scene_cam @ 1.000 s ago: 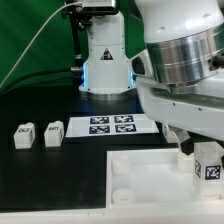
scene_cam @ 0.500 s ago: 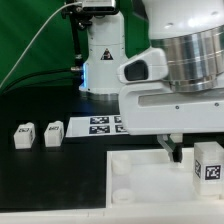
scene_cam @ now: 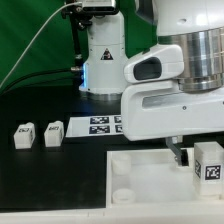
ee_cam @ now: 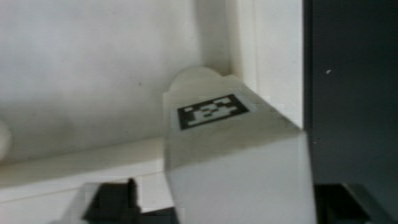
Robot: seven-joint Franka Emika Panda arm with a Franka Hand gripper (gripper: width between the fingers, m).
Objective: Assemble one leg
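A leg (scene_cam: 208, 160), a small white post with a black-and-white tag on its end, stands upright at the right corner of the large white square part (scene_cam: 150, 185). My gripper (scene_cam: 196, 155) is down on it, with one dark finger (scene_cam: 180, 152) showing beside it. In the wrist view the leg (ee_cam: 222, 120) runs between both dark fingers (ee_cam: 118, 203), with gaps at its sides, so the gripper (ee_cam: 240, 198) is open around it over the square part (ee_cam: 80, 80). Two more legs (scene_cam: 23, 136) (scene_cam: 52, 133) stand on the black table at the exterior view's left.
The marker board (scene_cam: 103, 125) lies behind the square part, partly hidden by my arm. The robot base (scene_cam: 105, 60) stands at the back with a cable (scene_cam: 35, 50) arcing to its left. A round socket (scene_cam: 120, 193) shows in the square part's near-left corner.
My arm's wrist and hand housing have turned and swung toward the exterior view's left, now covering part of the marker board. The leg between my fingers stays in nearly the same spot.
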